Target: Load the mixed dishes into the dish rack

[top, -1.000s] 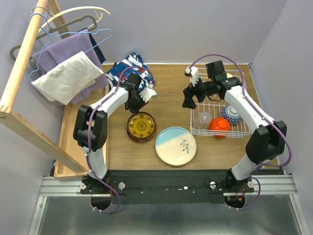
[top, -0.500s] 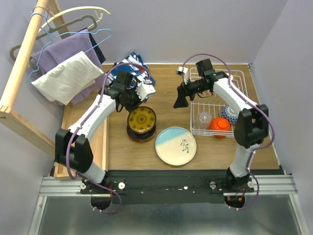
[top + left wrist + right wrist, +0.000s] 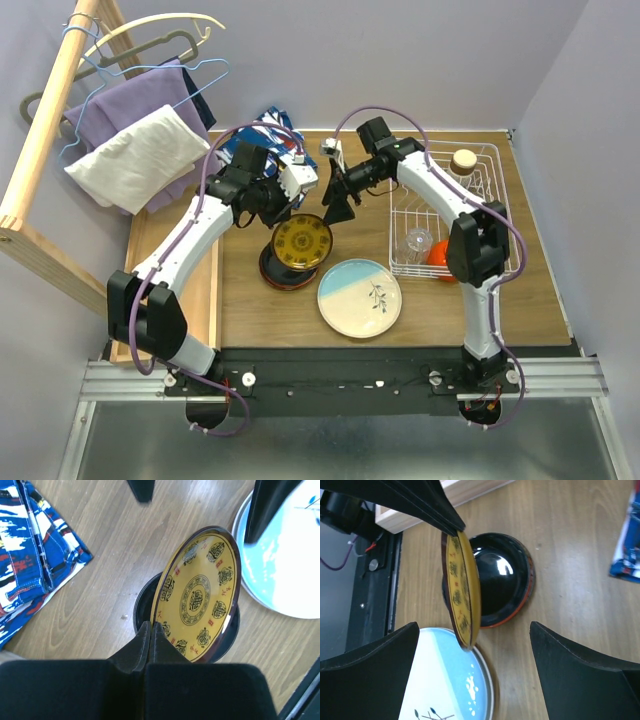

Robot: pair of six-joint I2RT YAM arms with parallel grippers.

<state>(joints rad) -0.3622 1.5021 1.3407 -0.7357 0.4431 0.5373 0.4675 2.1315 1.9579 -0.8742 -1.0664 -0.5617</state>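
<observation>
One-handed, grips the plate (image 3: 197, 597) by its rim in the clamped left gripper (image 3: 151, 630), tilted over a bowl (image 3: 500, 580); holds the right gripper (image 3: 335, 208) wide, empty, nearby.

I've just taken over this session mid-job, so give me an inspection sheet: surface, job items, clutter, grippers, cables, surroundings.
Surface: wooden table, no spills seen.
Job's things: yellow patterned plate lifted and tilted above a dark bowl; pale blue plate flat on the table; dish rack holds a clear glass and an orange bowl.
Clutter: patterned cloth at the far edge.
Grippers: left gripper shut on the yellow patterned plate's rim; right gripper open, facing the plate edge-on, not touching it.
Cables: purple cables loop above both arms, clear of the dishes.
Surroundings: hangers and clothes on a wooden rail at the left.
</observation>
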